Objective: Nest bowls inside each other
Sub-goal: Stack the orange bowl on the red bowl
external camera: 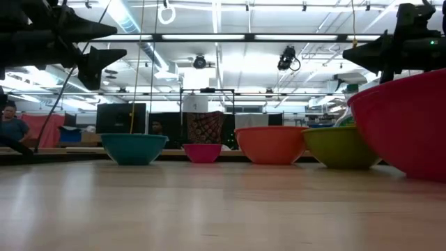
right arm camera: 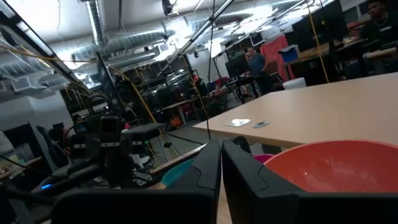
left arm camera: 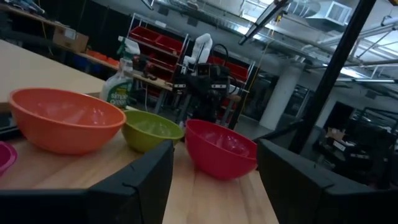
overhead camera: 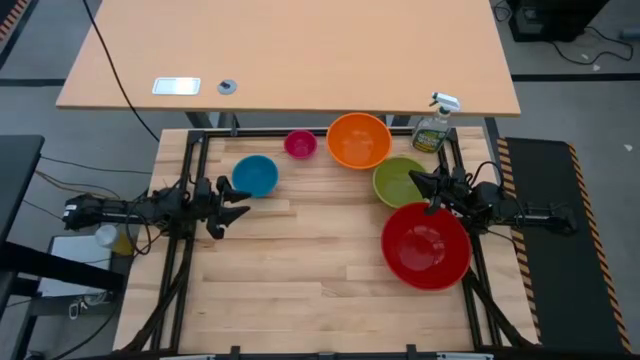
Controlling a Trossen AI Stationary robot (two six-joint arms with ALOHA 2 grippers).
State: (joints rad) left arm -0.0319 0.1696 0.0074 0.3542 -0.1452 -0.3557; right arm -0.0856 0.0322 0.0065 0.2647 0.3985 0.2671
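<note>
Five bowls rest on their bases on the wooden table: blue (overhead camera: 255, 175), magenta pink (overhead camera: 300, 144), orange (overhead camera: 358, 140), lime green (overhead camera: 400, 182) and, nearest, the large red one (overhead camera: 426, 245). All stand apart, none inside another. My left gripper (overhead camera: 240, 202) hangs open above the table at the left, just near of the blue bowl, pointing toward the table's right. My right gripper (overhead camera: 413, 180) is shut with nothing in it, raised over the lime green bowl's right rim and pointing left. Its wrist view shows the orange bowl (right arm camera: 336, 165) ahead.
A green spray bottle (overhead camera: 433, 128) with a white trigger stands at the far right corner, beside the orange bowl. A tan desk (overhead camera: 290, 50) lies beyond the far edge. The table's middle and near part (overhead camera: 300, 270) is bare wood.
</note>
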